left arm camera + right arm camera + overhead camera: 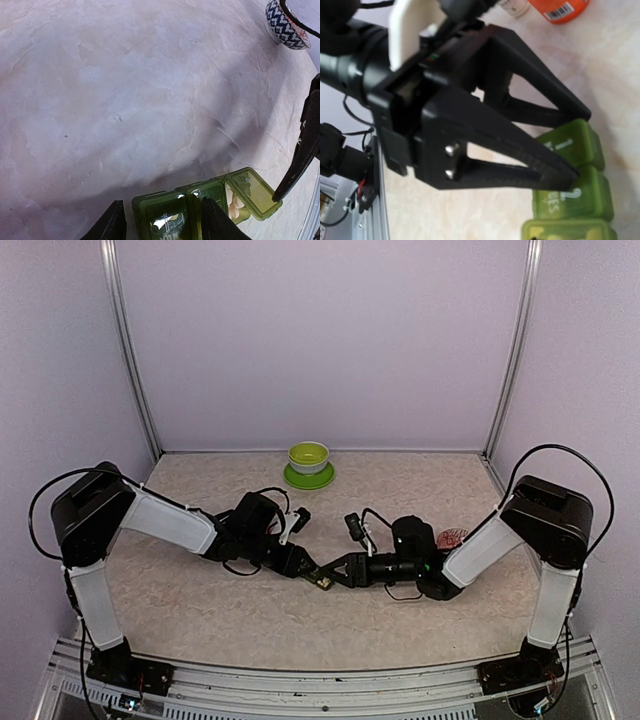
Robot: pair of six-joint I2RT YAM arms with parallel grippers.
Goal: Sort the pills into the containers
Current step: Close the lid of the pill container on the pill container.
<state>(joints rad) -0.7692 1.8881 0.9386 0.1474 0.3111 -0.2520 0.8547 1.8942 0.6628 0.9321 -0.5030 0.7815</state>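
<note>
Looks early yet: the pill organiser (160, 215) lies near the middle of the surface's (200, 620) near edge; its end lid (255, 192) is up, one pale pill (234, 204) inside, the rest shut; left tool (162, 200) straddles it narrowly, grip unclear; right tool (333, 578) touches that lid, its width untellable.

Probably a lab test booth: plain lilac walls (320, 340), aluminium posts (131, 350), marbled tabletop (200, 620).
</note>
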